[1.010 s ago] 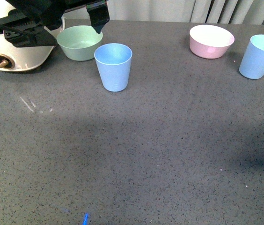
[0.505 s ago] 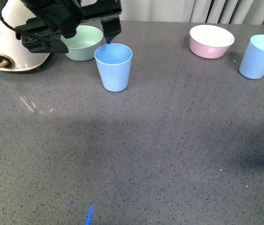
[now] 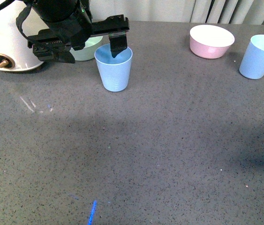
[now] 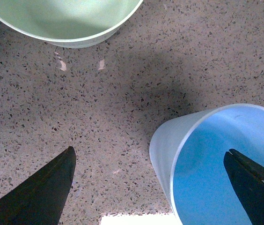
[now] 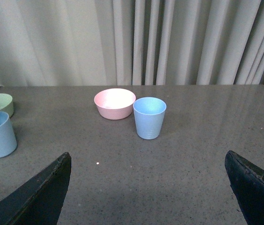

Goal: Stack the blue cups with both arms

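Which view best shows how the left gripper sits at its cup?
Left wrist view: the left gripper straddles the cup wall, one finger inside, one outside, open. Front view shows only one finger clearly, inside the rim. Right wrist view shows that cup small, at the edge.

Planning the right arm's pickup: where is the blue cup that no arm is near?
In the front view that blue cup stands upright at the far right of the table, just right of the pink bowl.
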Controlling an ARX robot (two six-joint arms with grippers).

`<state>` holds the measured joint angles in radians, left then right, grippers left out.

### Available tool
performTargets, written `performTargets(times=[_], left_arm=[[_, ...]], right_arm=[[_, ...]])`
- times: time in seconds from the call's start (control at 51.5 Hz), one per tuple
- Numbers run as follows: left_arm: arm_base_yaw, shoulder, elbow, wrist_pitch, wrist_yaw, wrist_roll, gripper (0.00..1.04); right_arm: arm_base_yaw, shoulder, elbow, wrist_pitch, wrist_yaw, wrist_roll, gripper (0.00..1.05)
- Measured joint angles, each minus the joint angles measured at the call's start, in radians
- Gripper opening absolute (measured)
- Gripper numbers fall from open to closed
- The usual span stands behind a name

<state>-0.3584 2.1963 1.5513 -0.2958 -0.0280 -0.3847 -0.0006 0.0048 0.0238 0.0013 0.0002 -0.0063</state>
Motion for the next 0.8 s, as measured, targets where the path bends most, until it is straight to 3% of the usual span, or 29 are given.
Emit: performTargets(times=[0.369,0.66,0.796], left_arm=[[-0.041,0.025,0.042,-0.061,0.013,-0.016,0.48],[-0.103,0.026,0.051,-0.102,0.02,-0.068,0.04],[-0.172,0.007,0.04,-0.112,0.013,-0.098,0.02]], right_arm=[[0.0,0.0,0.0,0.0,0.0,0.0,0.96],[0.0,0.0,0.0,0.0,0.0,0.0,0.96],[0.0,0.0,0.0,0.0,0.0,0.0,0.96]])
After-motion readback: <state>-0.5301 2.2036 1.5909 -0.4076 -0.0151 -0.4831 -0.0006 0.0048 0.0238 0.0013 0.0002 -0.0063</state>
